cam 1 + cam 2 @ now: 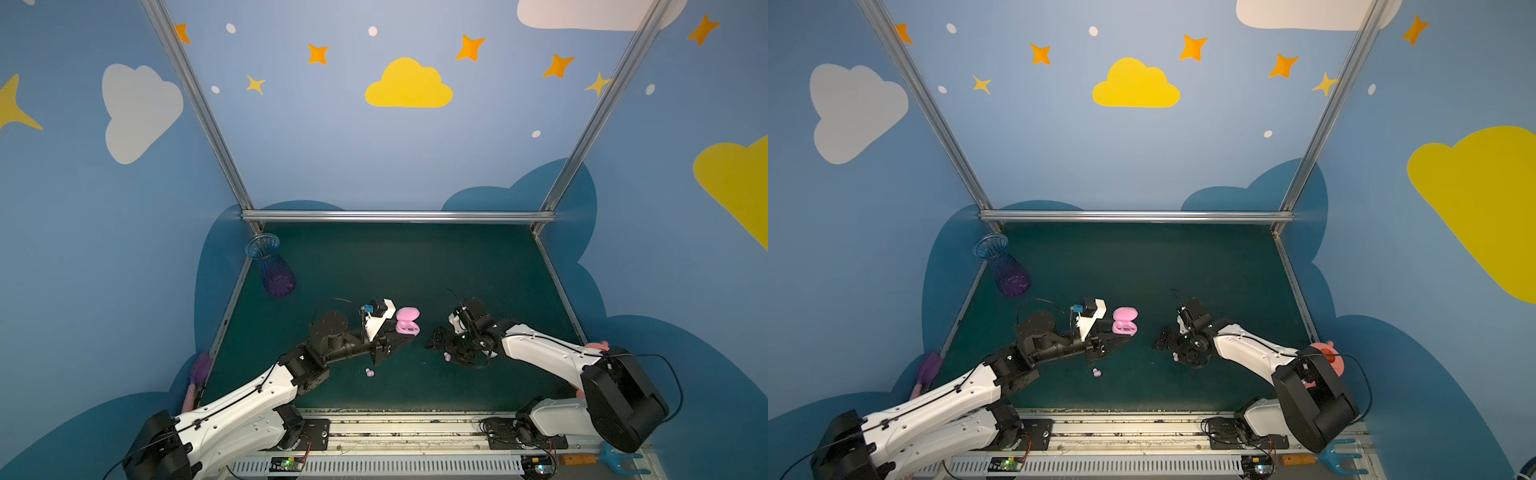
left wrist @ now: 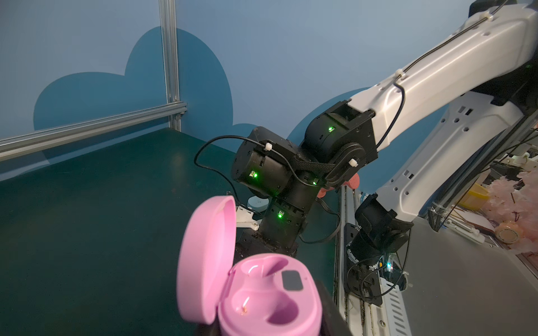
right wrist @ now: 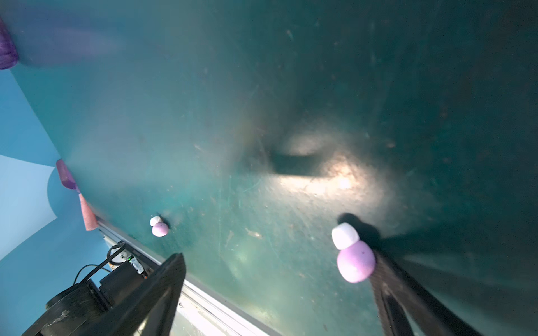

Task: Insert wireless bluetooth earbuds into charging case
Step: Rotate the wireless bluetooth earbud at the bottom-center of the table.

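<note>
Both top views are evenly lit and fairly sharp. The blue walls [image 1: 374, 166] read bright, while the dark green mat [image 1: 415, 266] looks dim. The rails [image 1: 199, 99] splay toward the corners, a wide-angle distortion. In the left wrist view the pink case [image 2: 262, 296] sits very close and soft, with small glints in its wells. Green LEDs [image 2: 255, 174] glow on the right arm [image 2: 436, 75]. The right wrist view is hazy and smeared across most of the mat. It has a bright glare patch [image 3: 334, 177] with a dark shadow beside it, perhaps the arm's. An earbud [image 3: 353, 256] casts a dark shadow.
</note>
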`<action>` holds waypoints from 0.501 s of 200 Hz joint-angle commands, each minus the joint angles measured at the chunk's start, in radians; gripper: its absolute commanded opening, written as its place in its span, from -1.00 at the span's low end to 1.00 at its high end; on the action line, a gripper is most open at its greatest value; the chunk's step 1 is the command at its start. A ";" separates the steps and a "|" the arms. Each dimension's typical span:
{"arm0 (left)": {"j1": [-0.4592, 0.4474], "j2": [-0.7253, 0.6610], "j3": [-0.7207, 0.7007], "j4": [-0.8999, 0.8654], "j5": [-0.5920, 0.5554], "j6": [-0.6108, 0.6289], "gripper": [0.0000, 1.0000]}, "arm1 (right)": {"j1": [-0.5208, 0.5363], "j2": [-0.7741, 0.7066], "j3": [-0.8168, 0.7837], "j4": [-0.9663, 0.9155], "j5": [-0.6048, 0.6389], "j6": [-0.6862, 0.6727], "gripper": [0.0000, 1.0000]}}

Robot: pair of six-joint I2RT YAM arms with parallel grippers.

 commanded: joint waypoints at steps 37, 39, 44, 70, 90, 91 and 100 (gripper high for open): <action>0.005 -0.011 0.006 0.009 -0.009 -0.005 -0.75 | 0.020 0.034 0.078 0.011 -0.033 -0.003 0.91; 0.006 -0.010 0.006 0.008 -0.007 -0.005 -0.75 | 0.021 0.034 0.079 0.010 -0.033 -0.004 0.91; 0.006 -0.010 0.006 0.009 -0.009 -0.005 -0.75 | 0.023 0.036 0.082 0.009 -0.034 -0.003 0.91; 0.005 -0.008 0.006 0.010 -0.009 -0.005 -0.75 | 0.030 0.048 0.095 0.007 -0.037 -0.006 0.91; 0.006 -0.011 0.008 0.009 -0.011 -0.006 -0.75 | 0.033 0.053 0.107 -0.011 -0.033 -0.014 0.91; 0.006 -0.011 0.007 0.009 -0.010 -0.006 -0.75 | 0.033 0.053 0.107 -0.013 -0.032 -0.014 0.91; 0.006 -0.014 0.008 0.009 -0.010 -0.006 -0.76 | 0.035 0.049 0.110 -0.034 -0.017 -0.020 0.90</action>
